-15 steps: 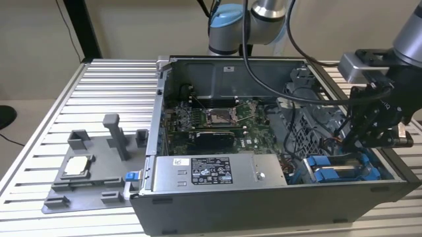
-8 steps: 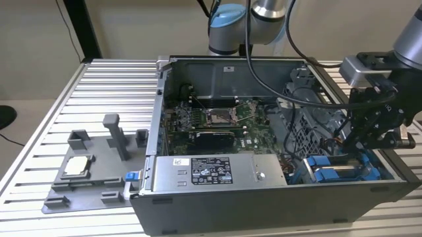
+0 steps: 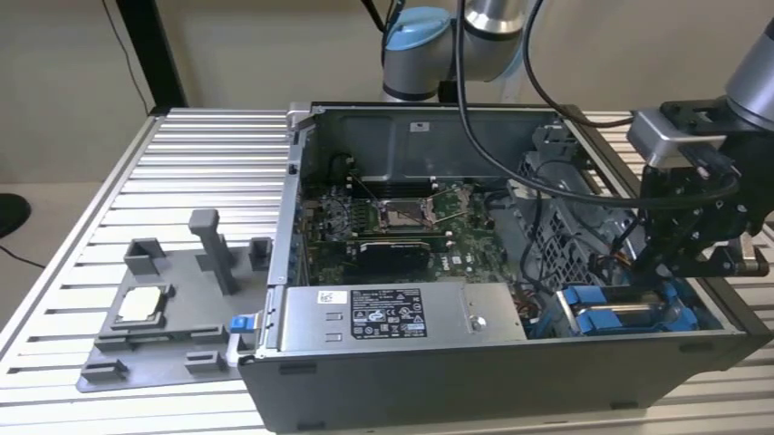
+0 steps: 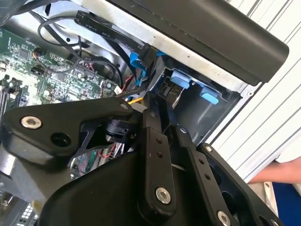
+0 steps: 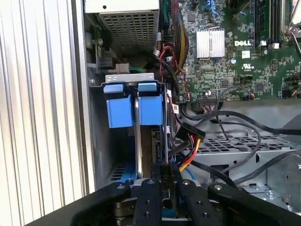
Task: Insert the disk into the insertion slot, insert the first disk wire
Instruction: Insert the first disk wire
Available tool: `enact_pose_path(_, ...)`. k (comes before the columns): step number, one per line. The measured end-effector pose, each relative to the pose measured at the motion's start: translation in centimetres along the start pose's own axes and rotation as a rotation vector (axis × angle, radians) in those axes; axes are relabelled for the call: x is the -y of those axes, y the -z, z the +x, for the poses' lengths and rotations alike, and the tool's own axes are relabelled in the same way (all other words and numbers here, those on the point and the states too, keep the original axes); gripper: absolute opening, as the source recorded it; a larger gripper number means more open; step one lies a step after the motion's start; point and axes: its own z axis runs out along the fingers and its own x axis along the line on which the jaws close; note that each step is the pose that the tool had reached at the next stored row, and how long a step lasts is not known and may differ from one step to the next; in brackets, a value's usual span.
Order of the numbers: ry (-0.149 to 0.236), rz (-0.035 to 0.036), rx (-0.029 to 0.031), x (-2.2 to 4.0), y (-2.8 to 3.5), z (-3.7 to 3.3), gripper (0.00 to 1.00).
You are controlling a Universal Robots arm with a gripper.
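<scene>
We take the insertion slot (image 5: 129,77) as the reference for all positions. The disk (image 5: 150,109) sits inside the insertion slot, with its blue bracket end level with a second blue bracket (image 5: 117,111) just beside it. On that basis we judge the first step complete. The gripper (image 5: 163,172) hangs directly over the insertion slot. Its jaws stand close together and appear to clamp the black plug of the first disk wire (image 4: 171,89). The plug is close to the disk at the mouth of the insertion slot, but we cannot tell whether it is mated, so we judge the wire step as in progress and not finished. A bundle of coloured leads (image 5: 188,141) lies just beside the insertion slot, on the side toward the motherboard (image 5: 225,56). The power supply (image 5: 129,23) adjoins the insertion slot.
</scene>
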Motion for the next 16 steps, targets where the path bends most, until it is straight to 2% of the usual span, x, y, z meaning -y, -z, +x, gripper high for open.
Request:
enact_pose_path(3,0.004,0.0000,0.0002,0.02,-0.05,0.18,0.00)
enact_pose_path(16,0.005,0.0012,0.0004,0.04,-0.47,0.20,0.00)
